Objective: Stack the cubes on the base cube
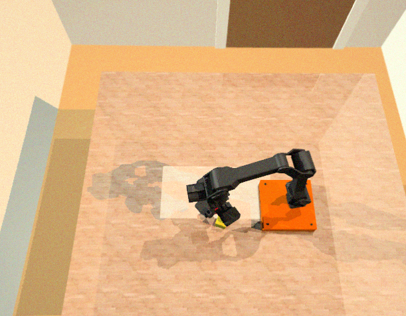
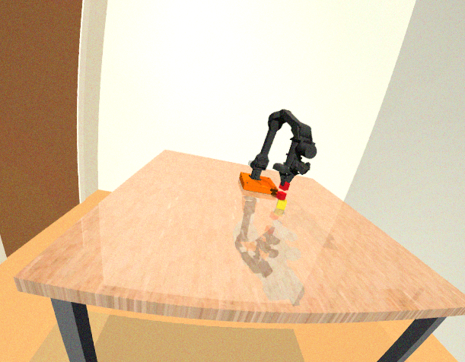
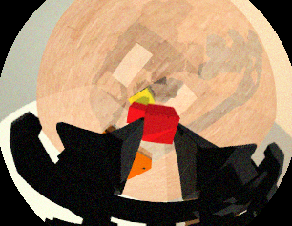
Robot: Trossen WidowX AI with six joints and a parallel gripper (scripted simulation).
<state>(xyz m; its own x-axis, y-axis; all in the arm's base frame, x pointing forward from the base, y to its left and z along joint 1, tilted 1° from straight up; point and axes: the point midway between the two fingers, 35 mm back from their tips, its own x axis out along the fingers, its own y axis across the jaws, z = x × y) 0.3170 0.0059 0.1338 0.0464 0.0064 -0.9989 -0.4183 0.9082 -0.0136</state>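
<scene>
In the wrist view my gripper (image 1: 214, 217) (image 2: 285, 182) (image 3: 158, 123) is clamped on a red cube (image 2: 285, 185) (image 3: 160, 124), its two fingers pressing opposite sides. Just beyond that cube, partly hidden by it, sits the other red cube (image 2: 281, 195) (image 3: 135, 113), and past both shows the yellow cube (image 1: 220, 222) (image 2: 281, 204) (image 3: 141, 95), which I take for the fixed base. From the exterior camera the placed red one rests on top of the yellow, and mine hangs above it, apart by a thin gap of light. The relation I have to get right is sideways: the yellow's free top corner lies beyond my cube in the wrist picture, so I judge I must carry over toward it before lowering. Coming straight down from here might clip the placed cube. From overhead the arm (image 1: 255, 170) (image 2: 269, 136) hides most of the stack, so I can't tell which corner is capped. Farther out, the orange base plate (image 1: 274, 217) (image 2: 250, 185) (image 3: 140, 165) stands well apart from the yellow cube.
</scene>
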